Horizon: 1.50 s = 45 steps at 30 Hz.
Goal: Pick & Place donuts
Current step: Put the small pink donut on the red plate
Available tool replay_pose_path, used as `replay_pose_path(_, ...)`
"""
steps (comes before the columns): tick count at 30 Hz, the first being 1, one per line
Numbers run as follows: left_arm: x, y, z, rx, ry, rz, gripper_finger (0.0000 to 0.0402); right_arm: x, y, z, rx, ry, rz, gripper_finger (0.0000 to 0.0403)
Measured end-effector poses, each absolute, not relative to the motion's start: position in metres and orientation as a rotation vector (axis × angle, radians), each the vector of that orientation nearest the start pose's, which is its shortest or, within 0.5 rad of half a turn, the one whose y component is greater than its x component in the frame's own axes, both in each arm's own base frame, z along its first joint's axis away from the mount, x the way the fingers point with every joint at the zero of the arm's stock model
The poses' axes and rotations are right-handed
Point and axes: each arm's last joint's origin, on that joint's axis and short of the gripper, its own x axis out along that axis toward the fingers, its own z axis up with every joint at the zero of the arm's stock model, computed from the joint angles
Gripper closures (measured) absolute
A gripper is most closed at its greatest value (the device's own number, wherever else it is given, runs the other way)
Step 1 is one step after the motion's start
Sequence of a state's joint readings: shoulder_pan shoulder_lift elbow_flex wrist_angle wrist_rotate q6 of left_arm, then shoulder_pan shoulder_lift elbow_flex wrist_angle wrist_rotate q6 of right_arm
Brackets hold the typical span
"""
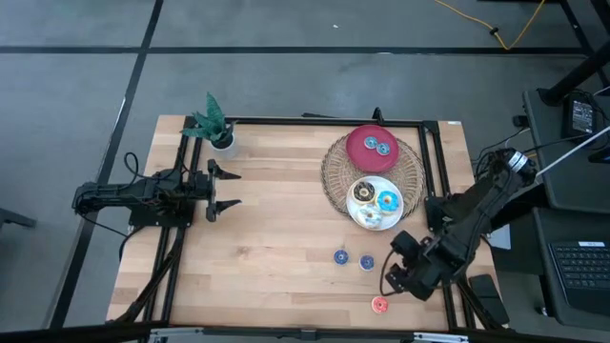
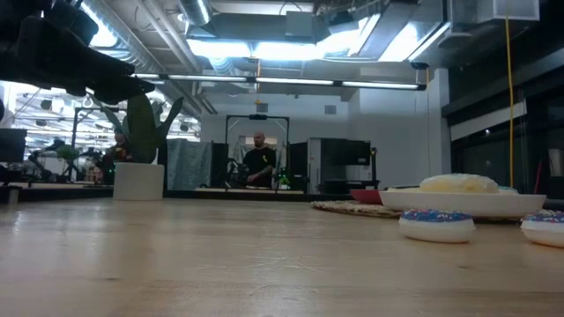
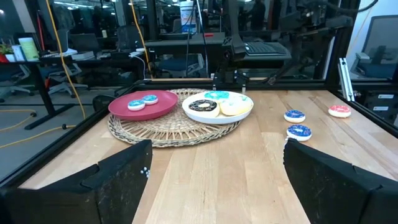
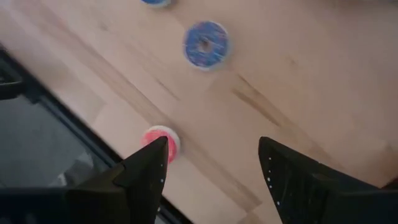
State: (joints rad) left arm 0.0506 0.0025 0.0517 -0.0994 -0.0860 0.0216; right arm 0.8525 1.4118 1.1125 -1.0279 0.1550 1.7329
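From overhead, the right gripper [image 1: 394,270] hangs over the near right part of the wooden counter [image 1: 276,238], its jaws spread and empty, just above the red-pink donut [image 1: 379,305] that lies close to the counter's front edge. Its own wrist camera shows that ring [image 4: 161,142] partly hidden behind one finger [image 4: 151,163], with a small blue donut [image 4: 206,44] on bare wood farther off. The top view places two small blue donuts [image 1: 340,256] side by side between the gripper and the woven mat [image 1: 335,177].

The left gripper [image 1: 225,189] waits at the far left of the counter, jaws spread wide and holding nothing, beside a potted plant [image 1: 213,125]. Its wrist camera looks across the whole spread: a red plate [image 3: 163,109] carrying two small blue donuts [image 3: 136,104], and a white plate [image 3: 198,116] bearing the chocolate donut [image 3: 202,106], the blue-iced donut [image 3: 217,96] and the white-iced donut [image 3: 234,106], both plates on the mat.

The low camera, level with the counter, takes in the room beyond, where a person [image 2: 258,161] stands in the distance. It catches a small blue donut [image 2: 436,224] side-on and the white plate's rim [image 2: 467,203], but not the right gripper's jaws.
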Motion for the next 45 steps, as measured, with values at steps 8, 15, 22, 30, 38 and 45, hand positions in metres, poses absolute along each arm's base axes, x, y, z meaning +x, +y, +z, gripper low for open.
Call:
replay_pose_path(8,0.094,0.007,0.171,0.022,0.052,0.136,0.0048,0.148,0.206,0.221,0.897,1.246,-0.556,0.0152)
replay_pose_path(15,0.094,0.007,0.171,0.022,0.052,0.136,0.0048,0.146,0.223,0.204,0.894,1.271,-0.539,0.0152)
replay_pose_path(22,0.094,0.007,0.171,0.022,0.052,0.136,0.0048,0.152,0.239,0.189,0.916,1.271,-0.493,0.0152)
replay_pose_path(30,0.094,0.007,0.171,0.022,0.051,0.136,0.0048,0.159,0.250,0.169,0.863,1.281,-0.476,0.0152)
replay_pose_path(38,0.094,0.007,0.171,0.022,0.052,0.136,0.0049,0.170,0.262,0.159,0.784,1.293,-0.446,0.0152)
replay_pose_path(45,0.094,0.007,0.171,0.022,0.052,0.136,0.0049,0.182,0.266,0.157,0.763,1.286,-0.420,0.0152)
